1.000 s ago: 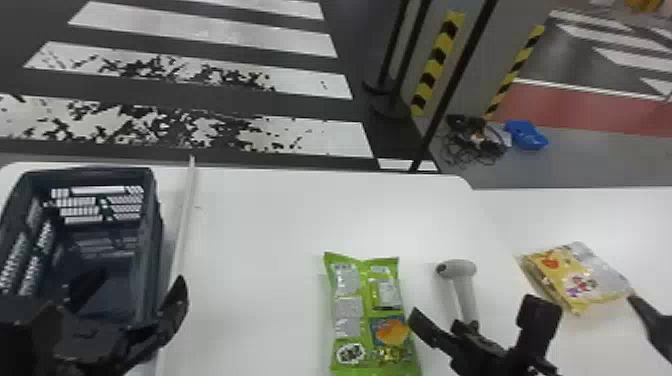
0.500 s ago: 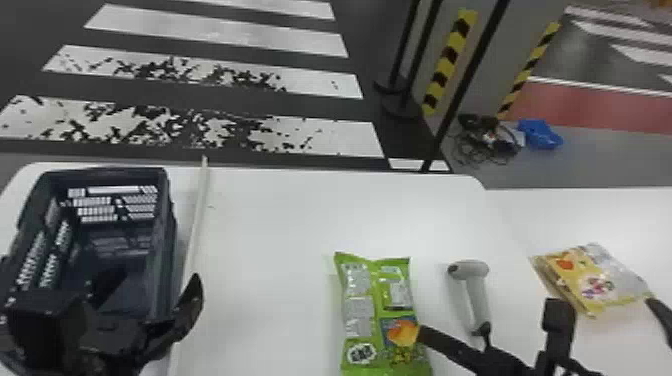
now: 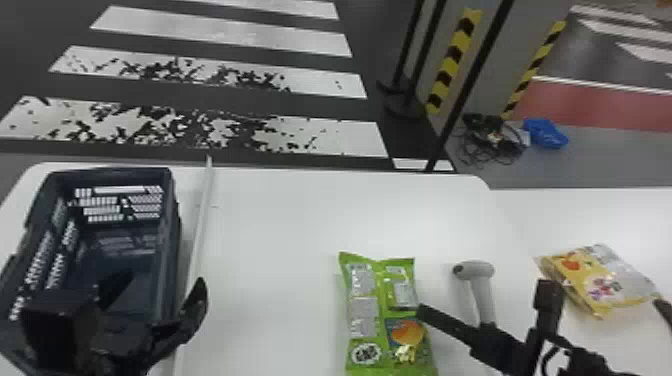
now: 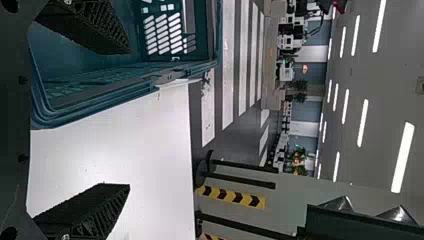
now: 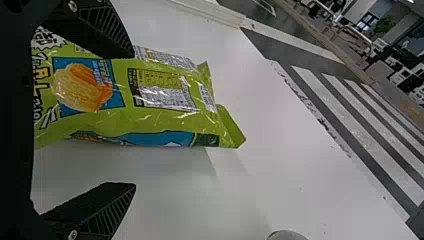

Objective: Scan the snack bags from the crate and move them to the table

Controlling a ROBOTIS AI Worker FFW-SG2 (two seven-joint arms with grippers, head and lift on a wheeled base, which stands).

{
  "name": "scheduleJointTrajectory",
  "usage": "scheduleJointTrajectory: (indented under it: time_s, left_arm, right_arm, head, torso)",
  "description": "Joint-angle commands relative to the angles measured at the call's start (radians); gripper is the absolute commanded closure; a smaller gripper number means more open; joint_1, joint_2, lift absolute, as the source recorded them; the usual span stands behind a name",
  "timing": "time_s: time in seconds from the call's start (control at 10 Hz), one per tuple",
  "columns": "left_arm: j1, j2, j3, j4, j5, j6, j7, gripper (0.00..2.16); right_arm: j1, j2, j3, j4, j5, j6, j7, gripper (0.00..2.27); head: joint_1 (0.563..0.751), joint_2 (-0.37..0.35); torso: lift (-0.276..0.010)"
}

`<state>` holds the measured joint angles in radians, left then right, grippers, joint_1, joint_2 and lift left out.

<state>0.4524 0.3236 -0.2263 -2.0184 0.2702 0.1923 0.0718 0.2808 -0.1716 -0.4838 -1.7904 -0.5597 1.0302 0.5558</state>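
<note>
In the head view, my left gripper (image 3: 162, 287) is open at the right wall of the dark crate (image 3: 176, 225). In the left wrist view, that open gripper (image 4: 129, 120) has one finger over the crate (image 4: 120, 87) and the other over the table. My right gripper (image 3: 482, 297) is open near the grey scanner (image 3: 473, 270), its left fingertip by the green snack bag (image 3: 362, 300). The right wrist view has this gripper (image 5: 134, 120) with one finger overlapping the green bag (image 5: 160, 95). A yellow snack bag (image 3: 590, 280) lies farther right.
A pale strip (image 3: 201, 220) runs along the white table (image 3: 280, 215) beside the crate. Past the far edge are a crosswalk floor and dark poles (image 3: 465, 90). A dark curved object (image 3: 665, 310) shows at the head view's right edge.
The whole head view has shifted slightly, so the scene sits farther right. Against the scanner, my right gripper has moved a little forward and left. Against the crate, my left gripper looks nearly still.
</note>
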Motion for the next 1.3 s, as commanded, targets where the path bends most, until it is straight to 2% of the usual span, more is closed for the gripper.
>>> scheduleJointTrajectory:
  time_s: [0.0, 0.5, 0.6, 0.7, 0.8, 0.9, 1.2]
  left_arm:
    - [-0.003, 0.0, 0.001, 0.009, 0.0, 0.0, -0.001, 0.03]
    - [-0.021, -0.001, -0.004, 0.021, 0.003, 0.003, -0.001, 0.03]
    - [-0.021, -0.001, -0.004, 0.021, 0.004, 0.003, 0.0, 0.03]
    - [-0.021, -0.001, -0.004, 0.021, 0.006, 0.003, 0.0, 0.03]
    - [-0.023, -0.001, -0.005, 0.021, 0.006, 0.003, 0.0, 0.03]
    - [-0.023, -0.003, -0.005, 0.026, 0.006, 0.0, 0.0, 0.03]
    - [-0.024, -0.006, -0.013, 0.038, 0.004, 0.003, 0.002, 0.03]
  right_arm:
    - [-0.011, -0.008, 0.017, 0.037, 0.006, -0.028, 0.012, 0.07]
    - [-0.011, -0.014, 0.068, 0.04, 0.021, -0.012, 0.029, 0.12]
    - [-0.017, -0.02, 0.076, 0.043, 0.043, 0.025, 0.029, 0.6]
    - [-0.034, -0.031, 0.079, 0.055, 0.061, 0.08, 0.029, 1.41]
    - [-0.043, -0.04, 0.079, 0.063, 0.073, 0.104, 0.027, 2.11]
    - [-0.043, -0.045, 0.08, 0.065, 0.081, 0.089, 0.033, 2.24]
    - [-0.049, -0.08, 0.082, 0.042, 0.076, 0.092, 0.038, 2.24]
  head:
    - [0.695, -0.223]
    - [0.695, -0.198]
    - [0.695, -0.193]
    - [0.695, -0.188]
    - [0.695, -0.186]
    - [0.695, -0.191]
    - [0.695, -0.205]
  torso:
    - [-0.095]
    - [-0.095]
    - [-0.095]
    - [-0.095]
    - [-0.095]
    - [-0.095]
    - [-0.095]
